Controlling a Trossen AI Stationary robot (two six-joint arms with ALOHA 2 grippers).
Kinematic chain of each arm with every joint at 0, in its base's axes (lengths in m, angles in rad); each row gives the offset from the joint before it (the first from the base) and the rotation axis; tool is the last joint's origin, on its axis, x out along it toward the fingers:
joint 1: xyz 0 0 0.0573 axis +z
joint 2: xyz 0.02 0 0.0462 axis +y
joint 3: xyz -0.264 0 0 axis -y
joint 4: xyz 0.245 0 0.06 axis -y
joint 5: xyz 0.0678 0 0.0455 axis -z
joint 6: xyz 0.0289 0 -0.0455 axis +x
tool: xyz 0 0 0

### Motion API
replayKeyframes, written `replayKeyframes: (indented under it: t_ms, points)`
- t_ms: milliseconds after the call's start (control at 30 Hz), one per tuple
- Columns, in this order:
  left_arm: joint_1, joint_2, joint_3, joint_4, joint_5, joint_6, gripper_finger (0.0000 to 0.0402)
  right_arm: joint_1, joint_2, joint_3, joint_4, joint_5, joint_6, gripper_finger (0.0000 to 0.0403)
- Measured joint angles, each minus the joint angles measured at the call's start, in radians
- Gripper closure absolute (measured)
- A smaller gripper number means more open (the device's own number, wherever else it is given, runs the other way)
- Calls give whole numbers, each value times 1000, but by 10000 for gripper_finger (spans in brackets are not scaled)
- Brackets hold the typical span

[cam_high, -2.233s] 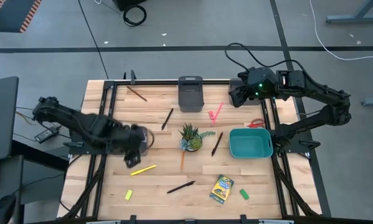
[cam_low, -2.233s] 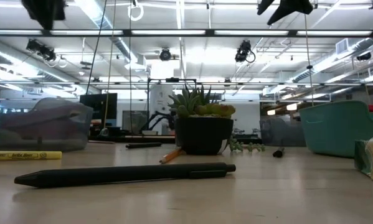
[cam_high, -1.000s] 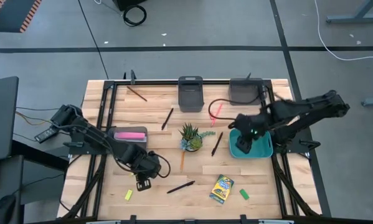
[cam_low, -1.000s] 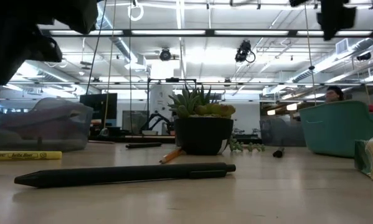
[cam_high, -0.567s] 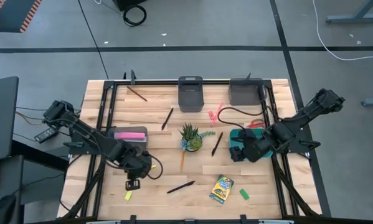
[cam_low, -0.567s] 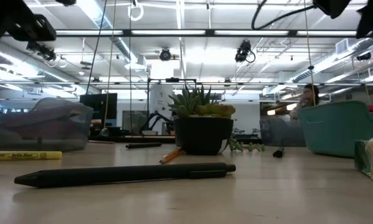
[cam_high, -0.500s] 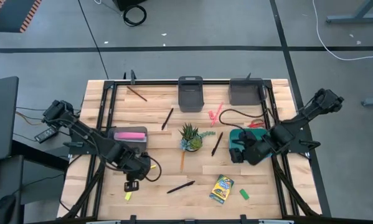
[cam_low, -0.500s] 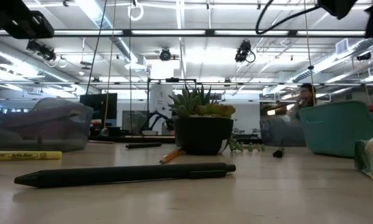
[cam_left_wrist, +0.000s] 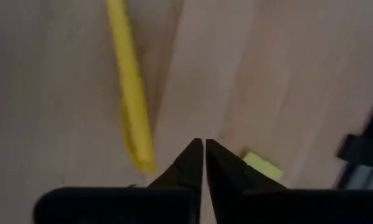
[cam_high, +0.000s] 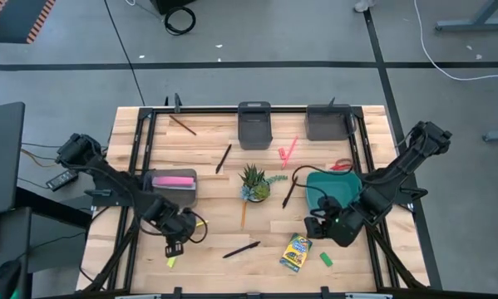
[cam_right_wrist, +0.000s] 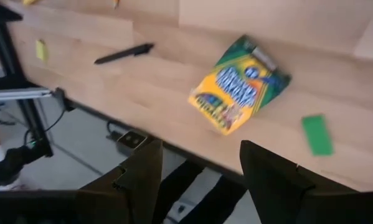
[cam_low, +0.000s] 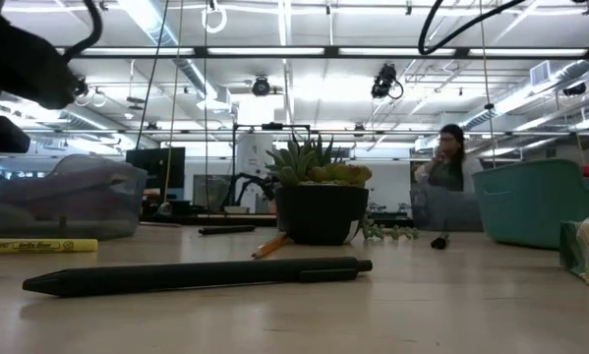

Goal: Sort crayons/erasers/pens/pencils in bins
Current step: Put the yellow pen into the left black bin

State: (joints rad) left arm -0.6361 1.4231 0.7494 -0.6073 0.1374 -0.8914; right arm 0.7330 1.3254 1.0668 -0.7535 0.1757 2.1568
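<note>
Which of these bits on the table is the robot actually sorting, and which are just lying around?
For the job: crayon box, green eraser, yellow eraser, black pen, yellow pen, orange pencil, teal bin, dark grey bin.
Just lying about: potted plant, long pink bar.

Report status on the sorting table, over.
Left gripper shut, empty, beside yellow pen. Right gripper open over crayon box. Nothing blocking.
</note>
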Motion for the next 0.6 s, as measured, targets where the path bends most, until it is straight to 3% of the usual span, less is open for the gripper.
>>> replayKeyframes:
  t_ms: [333, 467, 600]
  points:
    - [-53, 23, -5, -23, -71, -40, 222, 10, 6, 0, 21, 59, -18, 181]
    - [-50, 80, 0, -17, -86, -41, 205, 10, 6, 0, 22, 64, -45, 181]
    - [-49, 140, 1, 20, -99, -44, 217, 17, 6, 0, 24, 63, -91, 181]
